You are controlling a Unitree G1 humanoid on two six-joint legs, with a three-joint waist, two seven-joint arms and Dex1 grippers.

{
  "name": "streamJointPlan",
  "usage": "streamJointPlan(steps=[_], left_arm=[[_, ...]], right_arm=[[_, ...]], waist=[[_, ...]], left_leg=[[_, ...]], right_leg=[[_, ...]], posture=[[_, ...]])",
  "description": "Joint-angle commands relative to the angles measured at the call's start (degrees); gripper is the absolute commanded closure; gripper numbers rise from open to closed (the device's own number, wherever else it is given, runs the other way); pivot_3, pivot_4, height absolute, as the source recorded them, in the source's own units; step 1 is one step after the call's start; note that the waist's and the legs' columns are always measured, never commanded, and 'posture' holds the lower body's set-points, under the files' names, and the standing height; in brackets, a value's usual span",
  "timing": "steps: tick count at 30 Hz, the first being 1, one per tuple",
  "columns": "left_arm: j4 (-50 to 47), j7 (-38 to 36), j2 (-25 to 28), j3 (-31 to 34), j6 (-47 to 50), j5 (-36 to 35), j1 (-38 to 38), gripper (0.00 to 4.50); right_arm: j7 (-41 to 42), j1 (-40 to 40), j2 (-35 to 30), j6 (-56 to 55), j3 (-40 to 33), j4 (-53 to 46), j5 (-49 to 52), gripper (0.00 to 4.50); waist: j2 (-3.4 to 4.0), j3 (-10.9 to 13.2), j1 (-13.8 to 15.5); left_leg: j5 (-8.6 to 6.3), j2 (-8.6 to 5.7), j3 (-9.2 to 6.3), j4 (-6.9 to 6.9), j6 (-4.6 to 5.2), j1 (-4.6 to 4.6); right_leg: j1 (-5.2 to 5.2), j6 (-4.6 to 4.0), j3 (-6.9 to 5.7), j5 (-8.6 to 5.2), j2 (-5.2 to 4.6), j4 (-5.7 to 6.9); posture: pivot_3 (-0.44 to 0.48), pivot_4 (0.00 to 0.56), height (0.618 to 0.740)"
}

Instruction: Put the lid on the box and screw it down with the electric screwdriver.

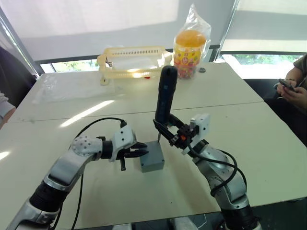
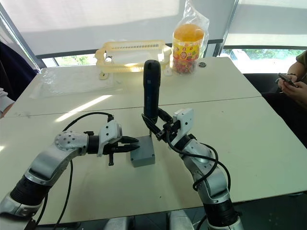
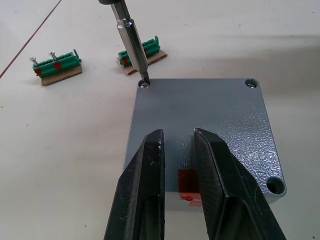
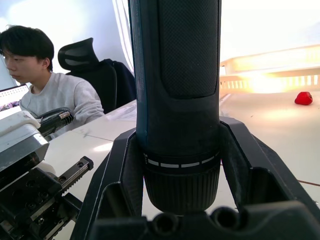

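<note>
1. Between the two pincers, the lid (image 3: pixel 200 125) covers the box (image 1: pixel 152 160) on the worktop (image 1: pixel 249 124).
2. Right pincer (image 1: pixel 169 128) clamps the electric screwdriver (image 1: pixel 165 96) upright, bit down in a corner screw hole.
3. Left pincer (image 3: pixel 177 165), narrowly parted, holds nothing; its fingers hide part of the box's red mark (image 3: pixel 187 186).

Speckled grey lid (image 3: pixel 200 125), black electric screwdriver (image 1: pixel 166 96)

bright daylight from the blown-out windows (image 1: pixel 120 19) glares on the table (image 1: pixel 86 112); right wrist background is overexposed.
</note>
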Motion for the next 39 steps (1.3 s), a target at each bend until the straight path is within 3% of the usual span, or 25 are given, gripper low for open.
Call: streamJointPlan(steps=[1,39], left_arm=[[1.04,-0.16,0.46,-1.55,0.57,1.77,0.86,3.56],[1.3,-0.12,0.27,-1.73,0.43,1.95,0.94,3.56]], right_arm=[[0.59,-1.32,0.85,-2.34,0.14,-2.01,0.06,2.74],[0.21,-1.09,0.65,-1.22,0.28,-3.55,-0.26,2.74]], waist=[[0.0,0.0,0.0],[0.0,-0.01,0.02]], left_leg=[[0.0,0.0,0.0,0.0,0.0,0.0],[0.0,0.0,-0.01,0.0,0.0,0.0]], right_leg=[[0.0,0.0,0.0,0.0,0.0,0.0],[0.01,0.0,-0.01,0.0,0.0,0.0]], posture=[[0.0,0.15,0.74],[0.0,0.15,0.74]])
